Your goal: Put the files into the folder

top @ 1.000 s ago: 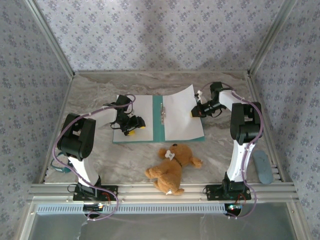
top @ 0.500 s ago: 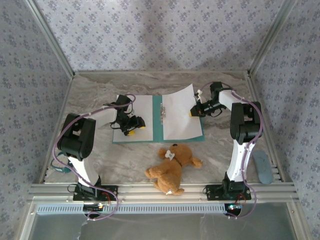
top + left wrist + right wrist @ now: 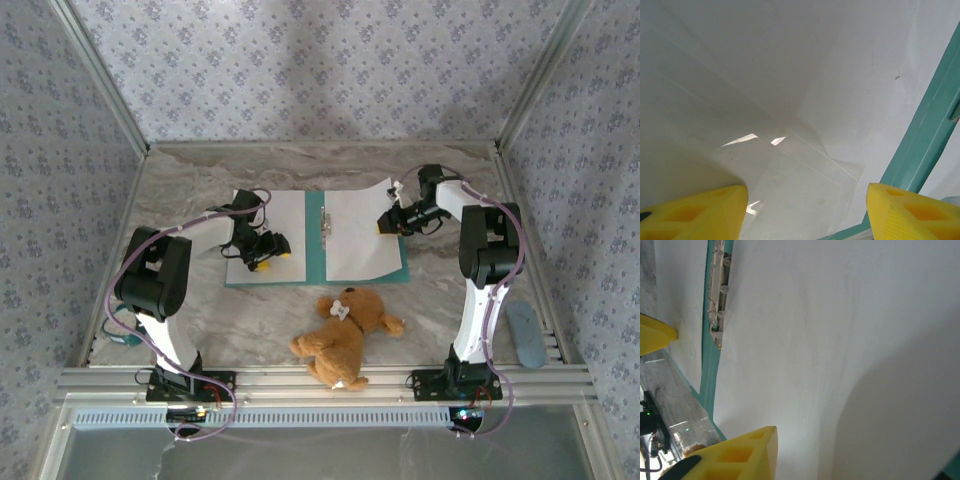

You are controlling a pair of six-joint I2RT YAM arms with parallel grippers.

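Two sheets [image 3: 285, 215] lie on the folder [image 3: 316, 258]; right fingers [image 3: 742, 455], newly parted like the left fingers [image 3: 695, 210], let theirs sag flatter

Marbled table [image 3: 436, 300], teal folder [image 3: 316, 262] lying open, brown teddy bear [image 3: 345, 330] near front edge

- Paper sheet [image 3: 790, 75]: white, unmarked, covering most of the view; faint creases cross it.
- Glossy patch [image 3: 800, 185]: a see-through, shiny layer lying on the near part of the sheet, with three small bright glints; what it is made of cannot be told.
- Folder [image 3: 925, 135]: a teal strip running slantwise down the right side, bordering the sheet; more white lies beyond it.
- Left gripper [image 3: 805, 212]: two yellow fingertips [image 3: 700, 212] at the near edge, set well apart, nothing between them.
- Shadow [image 3: 675, 170]: grey, near left.
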